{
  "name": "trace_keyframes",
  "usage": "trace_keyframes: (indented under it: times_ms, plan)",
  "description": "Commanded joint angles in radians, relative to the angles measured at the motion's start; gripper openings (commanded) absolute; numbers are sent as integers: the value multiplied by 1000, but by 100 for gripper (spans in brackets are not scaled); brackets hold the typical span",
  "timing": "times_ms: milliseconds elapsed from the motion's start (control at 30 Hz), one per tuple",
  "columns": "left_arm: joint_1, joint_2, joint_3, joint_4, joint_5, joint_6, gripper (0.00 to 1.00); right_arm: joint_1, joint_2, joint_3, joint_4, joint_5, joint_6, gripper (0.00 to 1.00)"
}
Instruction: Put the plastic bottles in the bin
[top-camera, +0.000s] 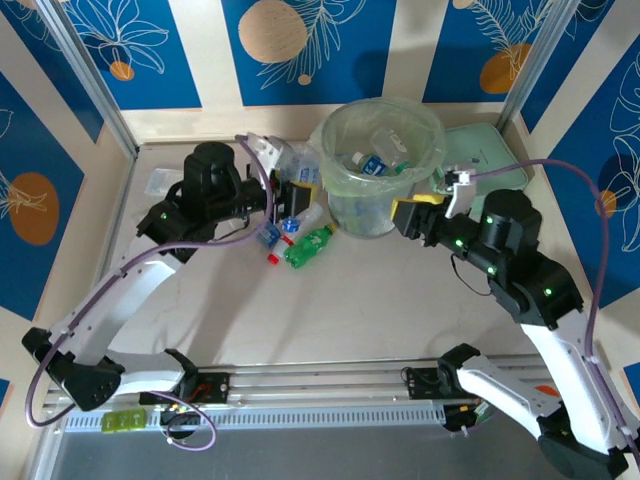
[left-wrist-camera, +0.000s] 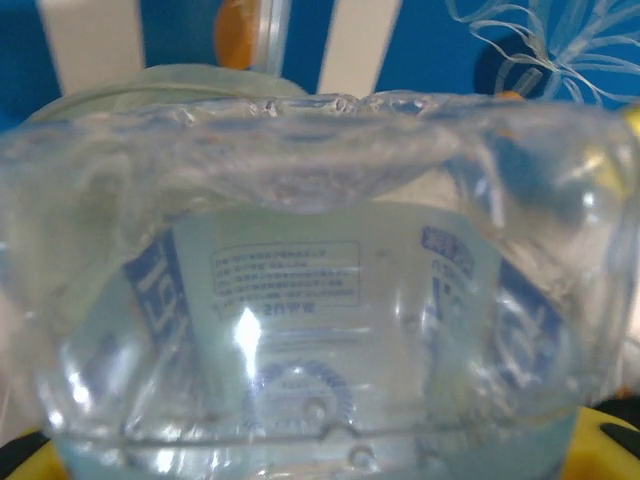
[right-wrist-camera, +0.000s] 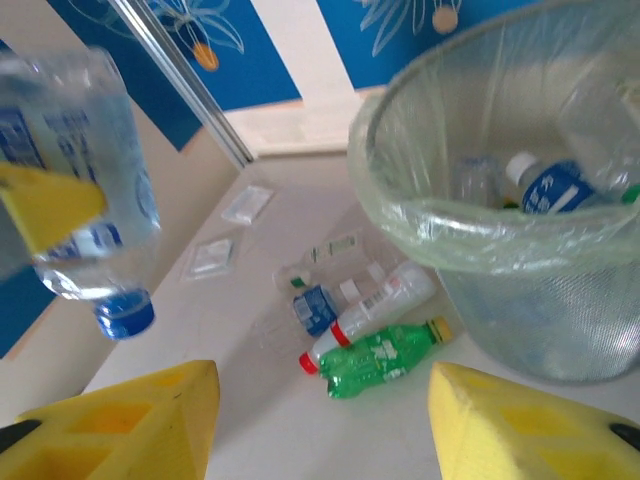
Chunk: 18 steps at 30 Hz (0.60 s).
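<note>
Left gripper: the left gripper (top-camera: 283, 197) is clamped on a clear crushed plastic bottle with a blue cap (right-wrist-camera: 88, 190), with its yellow pads (left-wrist-camera: 612, 432) against the bottle's sides.
Held bottle: lifted off the table with the cap pointing down, to the left of the bin's rim. In the left wrist view its blue-printed label faces the camera.
Right gripper: the right gripper (right-wrist-camera: 325, 425) is spread wide, with nothing between its yellow foam fingers (right-wrist-camera: 135, 420). In the top view it sits just beside the bin's right wall.
Bin: a large round translucent pale-green bucket lined with a thin clear bag (top-camera: 340, 185), upright at the far middle of the table (top-camera: 380, 300). Several bottles lie inside, among them a clear bottle with a blue label (right-wrist-camera: 555, 185).
Loose bottles: a green plastic bottle (right-wrist-camera: 385, 362), a white bottle with a red cap (right-wrist-camera: 372, 305) and a flattened clear bottle with blue print (right-wrist-camera: 315, 308) lie close together near the bin's left foot.
Beyond: a flat pale-green square lid (top-camera: 482, 150) lies behind the bin on the right, and flat clear packets (right-wrist-camera: 212, 258) lie further left.
</note>
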Motion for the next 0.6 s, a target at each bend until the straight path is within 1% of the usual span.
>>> trace_keyframes:
  times_ms: [0,67,100,167,233,300,367,433,533,567]
  plan:
    - [-46,-51,-71,103,151,240,45,-11,16,62,0,-170,-30,61]
    - [-90,-61,-91,108,113,315,44,-11,54,111,-9,-275,-26,63]
    - [-111,-60,-90,102,84,342,42,-9,77,136,-11,-324,-19,70]
    - [-119,-54,-88,110,67,347,40,-5,116,176,-10,-399,0,81]
    - [-121,-44,-81,113,84,335,40,6,159,207,-1,-465,17,90]
    - [-123,-36,-77,122,104,327,39,23,198,229,4,-511,24,93]
    - [-123,-36,-83,140,143,311,38,48,217,219,46,-572,5,97]
    - [-124,-49,-101,175,201,285,38,59,210,195,80,-612,-54,100]
    - [-123,-59,-105,198,348,219,39,34,160,137,126,-686,-208,99]
    - [-123,-58,-99,202,396,195,40,18,138,110,146,-676,-244,99]
